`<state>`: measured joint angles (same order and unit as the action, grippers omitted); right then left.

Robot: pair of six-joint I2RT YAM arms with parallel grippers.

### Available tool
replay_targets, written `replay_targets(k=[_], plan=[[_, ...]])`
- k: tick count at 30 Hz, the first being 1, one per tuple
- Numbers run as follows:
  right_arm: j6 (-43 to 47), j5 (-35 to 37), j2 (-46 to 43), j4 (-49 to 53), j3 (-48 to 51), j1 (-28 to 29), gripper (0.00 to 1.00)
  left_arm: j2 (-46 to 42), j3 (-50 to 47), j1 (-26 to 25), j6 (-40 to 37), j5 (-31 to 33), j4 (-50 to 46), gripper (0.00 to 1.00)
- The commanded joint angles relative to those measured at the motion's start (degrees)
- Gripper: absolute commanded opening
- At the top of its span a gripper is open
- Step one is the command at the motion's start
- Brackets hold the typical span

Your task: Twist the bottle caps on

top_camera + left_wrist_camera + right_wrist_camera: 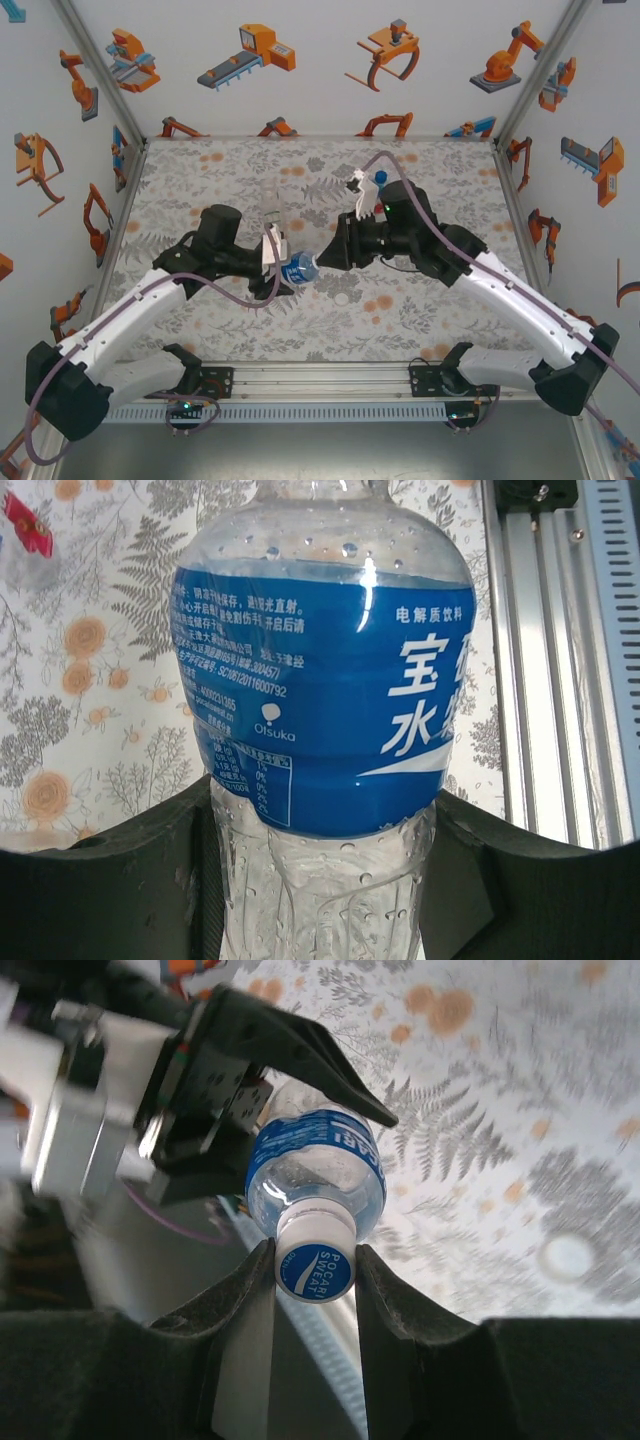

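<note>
Find bottle [320, 710], blue-labelled, over mid tabletop [400, 320], lying roughly level between the two arms, neck toward the right arm; note left fingers [120, 890] clenched on its clear lower body, one to each side, at the label's lower edge; see droplets on the clear wall. Find cap [314, 1268], blue-topped and lettered POCARI SWEAT, seated on the neck; note right fingers [390, 1310] pinched onto its rim from both sides, touching it. Record tall bottle [271, 203] upright on the tabletop just behind the left wrist, apart from both sets of fingers. Record white cap [342, 298] lying loose on the tabletop, on the near side of the held bottle, touched by nothing. Note third bottle [379, 178], blue at top, just beyond the right arm; cannot tell more at that size.
</note>
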<state>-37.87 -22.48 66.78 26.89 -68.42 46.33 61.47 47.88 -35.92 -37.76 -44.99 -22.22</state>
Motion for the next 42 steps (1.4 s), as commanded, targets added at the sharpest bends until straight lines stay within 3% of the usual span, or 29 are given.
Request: replay_targets(k=[1,3,6,10,12,16,27,33,42], plan=[[-30.72,7.02,1.39,0.90,2.79,0.51,0.00,0.31,2.72,-0.62,-1.46,-2.83,2.39,0.00],[-37.19,6.84,0.77,-3.43,5.66,0.47,0.00,0.64,2.86,-0.59,-1.34,-2.69,2.81,0.00],[-39.51,6.36,-0.19,-8.47,8.26,0.52,0.00,1.25,3.07,-0.72,-1.23,-2.91,3.50,0.00],[-35.02,5.78,-0.73,-7.04,6.50,-0.21,0.27,2.02,3.54,-0.66,-1.26,-3.08,3.64,0.00],[-28.51,5.61,-1.37,-5.99,4.89,-0.95,0.39,1.91,3.54,-0.69,-1.27,-3.17,3.62,0.00],[-15.71,3.52,-2.91,-4.31,1.81,-3.30,0.51,1.95,3.43,-0.75,-0.83,-3.84,3.31,0.00],[38.83,-14.79,-5.52,-1.43,-2.99,-4.58,0.54,0.37,3.63,-1.01,-1.10,-5.11,-1.29,0.00],[60.61,-23.84,-7.01,-0.83,-1.74,-4.49,0.54,-0.73,3.45,-1.01,-1.09,-5.61,-2.57,0.00],[63.27,-28.58,-7.67,-8.01,3.45,-4.23,0.54,-0.39,4.06,-1.00,-1.09,-7.82,-2.57,0.00]])
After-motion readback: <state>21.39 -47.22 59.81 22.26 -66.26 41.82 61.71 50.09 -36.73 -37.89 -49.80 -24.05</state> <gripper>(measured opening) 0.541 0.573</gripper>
